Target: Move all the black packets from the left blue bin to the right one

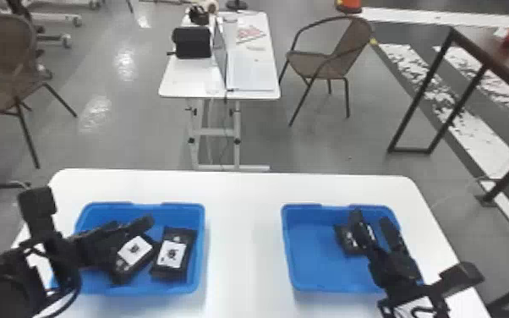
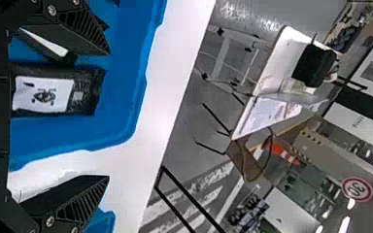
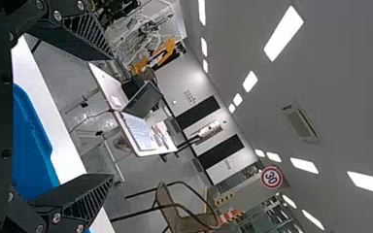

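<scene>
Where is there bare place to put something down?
The table is bare between the left bin and the right bin; so is the right bin's left part, beside its black packet. Packets and the left gripper crowd the left bin; the right gripper crowds that packet's side.

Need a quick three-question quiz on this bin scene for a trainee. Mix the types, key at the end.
1. True or false: the left pincer is open, its two fingers standing well apart.

2. Fill in: the two clearest black packets in the left blue bin carry ____ labels.

3. Multiple choice: comparing the left blue bin with the right blue bin, where can more packets be seen?
A) left
B) right
C) the same number in both

Key: 1. True. 2. White. 3. A.
</scene>
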